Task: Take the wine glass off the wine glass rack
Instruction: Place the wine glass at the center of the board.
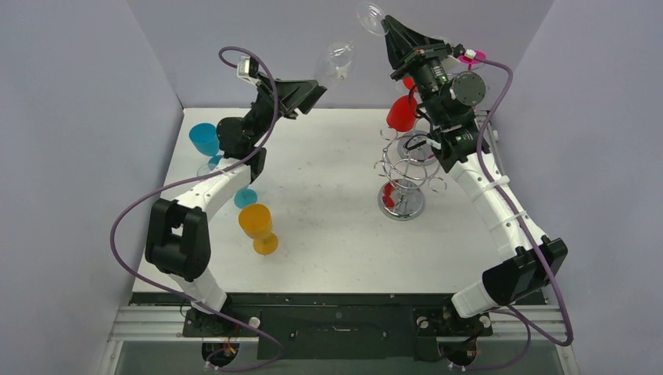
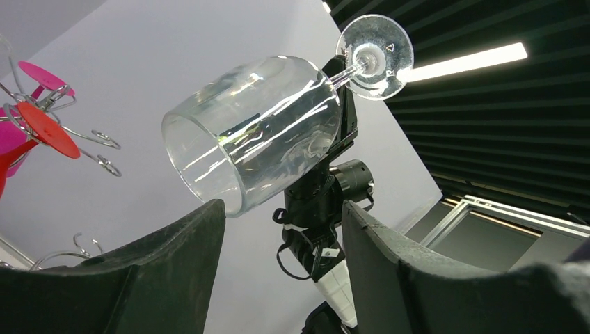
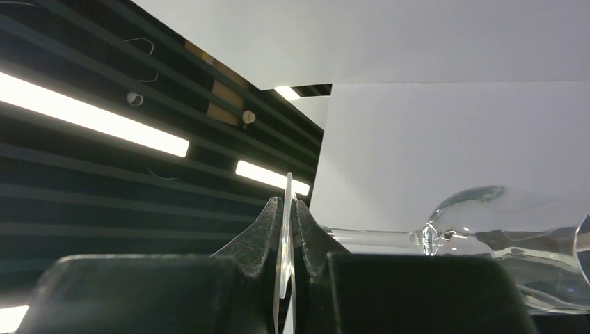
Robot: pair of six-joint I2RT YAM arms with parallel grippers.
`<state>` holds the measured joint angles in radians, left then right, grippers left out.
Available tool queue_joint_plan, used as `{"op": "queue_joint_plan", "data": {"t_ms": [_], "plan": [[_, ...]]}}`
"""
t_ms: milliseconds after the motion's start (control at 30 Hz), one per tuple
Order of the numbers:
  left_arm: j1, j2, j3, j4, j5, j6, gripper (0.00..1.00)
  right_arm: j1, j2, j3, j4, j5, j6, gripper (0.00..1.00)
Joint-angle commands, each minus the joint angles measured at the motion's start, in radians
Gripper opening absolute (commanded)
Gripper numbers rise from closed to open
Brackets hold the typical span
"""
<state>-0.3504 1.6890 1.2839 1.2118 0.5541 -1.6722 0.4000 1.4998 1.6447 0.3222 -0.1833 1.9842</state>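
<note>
A clear wine glass (image 1: pixel 335 62) hangs high in the air, lying on its side, clear of the wire wine glass rack (image 1: pixel 403 176). My right gripper (image 1: pixel 387 27) is shut on the edge of its round foot (image 3: pixel 286 236); the stem (image 3: pixel 369 238) runs off to the left toward the bowl. In the left wrist view the bowl (image 2: pixel 257 129) hovers just above my left gripper (image 2: pixel 282 209), which is open. The rim is close to the left finger (image 2: pixel 181 264), and no part of the glass lies between the two fingers.
A red glass (image 1: pixel 403 113) and a pink one (image 2: pixel 42 75) hang on the rack. On the table's left stand a blue glass (image 1: pixel 205 139) and an orange glass (image 1: pixel 258 226). Grey walls enclose the table.
</note>
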Motion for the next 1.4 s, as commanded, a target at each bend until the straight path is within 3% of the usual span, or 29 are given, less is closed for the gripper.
{"op": "queue_joint_plan", "data": {"t_ms": [0, 400, 867, 933, 1133, 1333, 1367], "plan": [[-0.009, -0.037, 0.099, 0.129, -0.013, -0.009, 0.57, 0.009, -0.011, -0.034, 0.077, -0.040, 0.043, 0.00], [-0.005, -0.079, 0.124, -0.049, 0.018, 0.253, 0.54, 0.010, -0.031, -0.095, 0.145, -0.067, 0.107, 0.00], [0.028, -0.067, 0.125, 0.008, 0.024, 0.269, 0.53, 0.001, -0.049, -0.118, 0.175, -0.086, 0.144, 0.00], [0.029, -0.063, 0.116, 0.056, 0.014, 0.227, 0.49, -0.002, -0.041, -0.124, 0.183, -0.086, 0.147, 0.00], [0.031, -0.055, 0.102, 0.195, -0.018, 0.046, 0.25, -0.010, -0.039, -0.164, 0.201, -0.095, 0.130, 0.00], [0.033, -0.144, 0.077, -0.022, 0.018, 0.084, 0.00, -0.035, -0.099, -0.219, 0.103, -0.094, -0.025, 0.00], [0.035, -0.157, 0.075, -0.062, 0.024, 0.120, 0.00, -0.039, -0.106, -0.221, 0.068, -0.094, -0.047, 0.00]]}}
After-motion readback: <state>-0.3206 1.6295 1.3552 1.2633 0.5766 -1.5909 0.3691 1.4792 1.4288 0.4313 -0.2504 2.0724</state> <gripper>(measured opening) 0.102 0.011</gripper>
